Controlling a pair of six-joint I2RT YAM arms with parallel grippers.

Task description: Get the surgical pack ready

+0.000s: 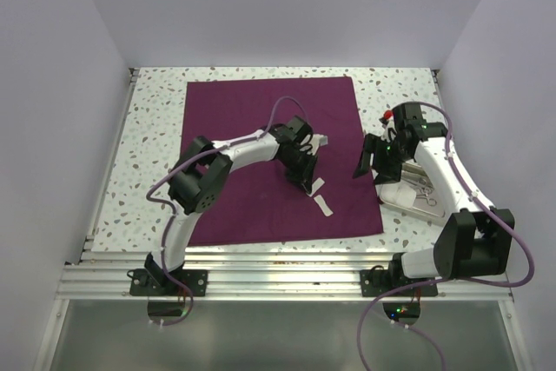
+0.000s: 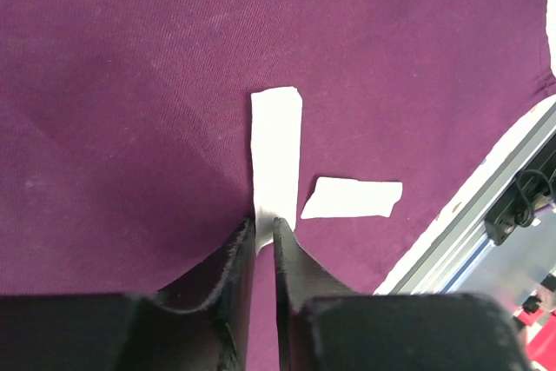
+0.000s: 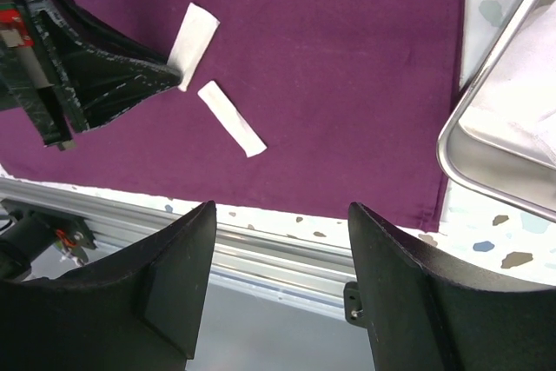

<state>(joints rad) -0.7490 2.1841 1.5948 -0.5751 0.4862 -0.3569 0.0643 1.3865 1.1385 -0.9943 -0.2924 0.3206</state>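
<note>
1. The speckled table (image 1: 156, 119) carries the purple cloth (image 1: 243, 110), which lies flat and covers most of its middle.
2. The steel tray (image 1: 393, 196) sits on the bare table just off the cloth's right edge, near its front right corner.
3. The right gripper (image 3: 280, 210) hangs over the cloth's right edge beside the tray, with its jaws spread wide and nothing between them.
4. The left gripper (image 2: 264, 225) is down on the cloth's front right part, jaws pinched together on one end of the held gauze pad (image 2: 276, 158); the rest of that pad lies flat on the cloth.
5. The loose gauze pad (image 2: 352, 198) rests on the cloth just beside the held one, not touching it, closer to the cloth's front edge.
6. Silvery instruments (image 1: 424, 195) lie in the tray, off the cloth.
</note>
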